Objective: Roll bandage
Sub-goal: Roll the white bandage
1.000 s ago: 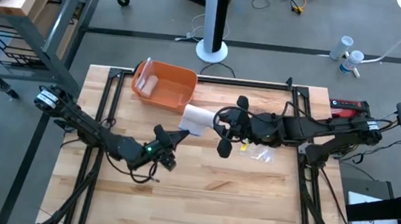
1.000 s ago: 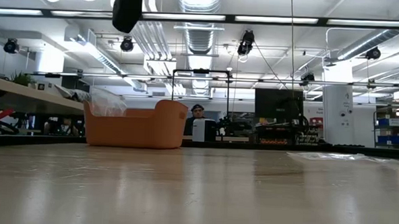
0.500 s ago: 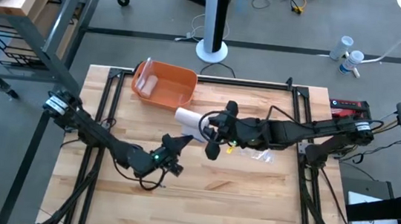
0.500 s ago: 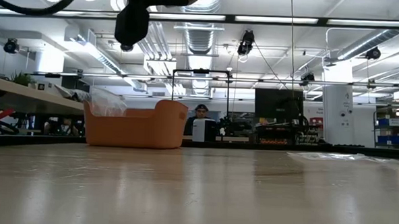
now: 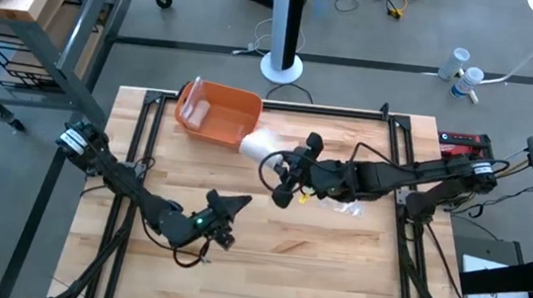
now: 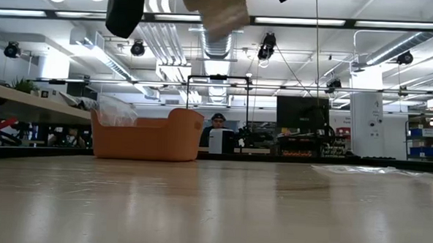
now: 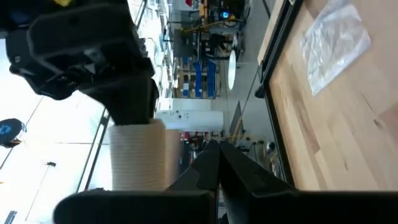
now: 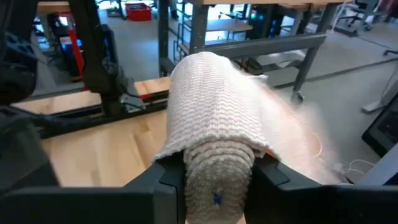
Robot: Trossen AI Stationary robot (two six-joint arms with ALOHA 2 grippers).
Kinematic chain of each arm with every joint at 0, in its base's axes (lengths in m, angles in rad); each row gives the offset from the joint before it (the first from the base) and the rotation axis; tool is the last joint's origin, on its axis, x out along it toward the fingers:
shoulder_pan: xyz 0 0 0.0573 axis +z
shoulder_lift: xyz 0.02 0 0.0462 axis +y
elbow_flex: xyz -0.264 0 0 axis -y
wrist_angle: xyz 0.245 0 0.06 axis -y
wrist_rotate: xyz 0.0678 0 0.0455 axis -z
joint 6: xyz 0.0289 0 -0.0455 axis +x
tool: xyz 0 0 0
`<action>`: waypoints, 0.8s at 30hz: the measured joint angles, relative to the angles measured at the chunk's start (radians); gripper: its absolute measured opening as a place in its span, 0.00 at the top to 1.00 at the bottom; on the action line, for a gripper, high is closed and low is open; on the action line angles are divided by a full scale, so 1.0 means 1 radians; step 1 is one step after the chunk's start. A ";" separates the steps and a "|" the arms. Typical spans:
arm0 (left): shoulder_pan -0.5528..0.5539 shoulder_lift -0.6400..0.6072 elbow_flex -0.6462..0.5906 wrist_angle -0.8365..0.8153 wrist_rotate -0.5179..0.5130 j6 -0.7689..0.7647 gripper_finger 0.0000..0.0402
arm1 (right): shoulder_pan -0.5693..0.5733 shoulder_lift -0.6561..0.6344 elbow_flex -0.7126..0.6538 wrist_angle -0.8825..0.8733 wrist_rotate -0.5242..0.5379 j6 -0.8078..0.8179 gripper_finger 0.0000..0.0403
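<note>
The white woven bandage roll (image 5: 259, 146) hangs in the air over the table's far middle, just beside the orange basket (image 5: 221, 112). My right gripper (image 5: 275, 159) is shut on it and reaches in from the table's right. The low view shows the roll (image 6: 221, 15) high above the tabletop. My left gripper (image 5: 238, 202) hovers nearer the table's near edge, shut on nothing and pointing toward the roll. In the left wrist view the roll (image 7: 137, 155) stands ahead of it, apart. My right gripper pinches the roll's rounded sides near one end (image 8: 214, 177) between its two fingers (image 8: 168, 186). The roll lies along the fingers and sticks out past them toward the basket. A loose outer layer edge (image 8: 180, 146) drapes over it. The roll is clear of the table.
The orange basket holds a clear plastic packet (image 5: 196, 112). A crumpled clear wrapper (image 5: 348, 207) lies on the table under my right arm. A red tool (image 5: 461, 142) rests at the far right corner. Bare wood stretches along the near side (image 5: 313, 273).
My right gripper has turned the roll so its free end swings toward the far edge and the basket, bringing it into the low view. My left gripper has drawn back from the roll toward the table's near edge.
</note>
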 joint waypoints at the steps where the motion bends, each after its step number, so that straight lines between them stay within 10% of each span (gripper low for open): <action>1: 0.000 0.000 0.000 0.001 -0.004 -0.002 1.00 | 0.001 0.000 -0.004 0.000 -0.002 0.007 0.77; 12: 0.032 -0.005 0.000 0.003 -0.004 0.156 0.97 | 0.017 -0.010 0.011 0.072 -0.156 0.183 0.77; 24: 0.040 -0.063 0.069 0.007 -0.006 0.269 0.67 | 0.043 -0.009 0.013 0.205 -0.230 0.292 0.77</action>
